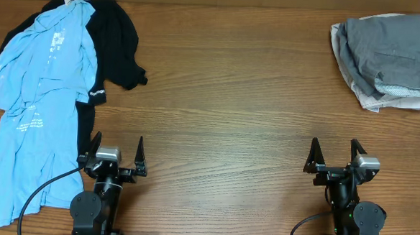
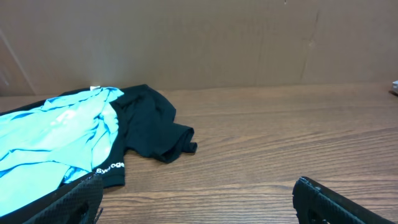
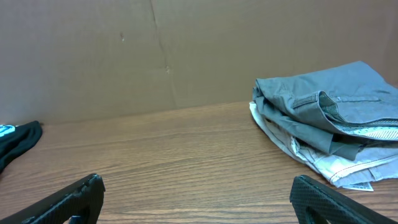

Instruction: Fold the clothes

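Clothes lie in two heaps along the left side and in the far right corner of the wooden table [image 1: 225, 97], well apart from each other; at the far right we see the grey-olive shorts [image 1: 390, 48] folded into a loose stack, a strip of pale patterned lining showing at the near edge; under them lies a pale beige garment [image 1: 373, 103], which sticks out at the left and front; we take it for the beige shorts, though its shape is hidden.

On the left, the light blue printed shirt [image 1: 41, 101] is spread out lengthwise, running from the far edge almost to the near edge; it lies over the black shirt [image 1: 117, 41], which shows at its right side with one sleeve crumpled towards the middle of the table; white lettering marks a black hem beside the blue cloth.

Our left gripper [image 1: 118, 145] sits at the near edge, just beside the blue shirt's lower part, jaws spread wide and holding nothing; our right gripper [image 1: 333, 149] sits at the near edge on the other side, jaws likewise apart and empty, over bare wood; a brown cardboard wall [image 2: 217, 43] backs the table in both wrist views.
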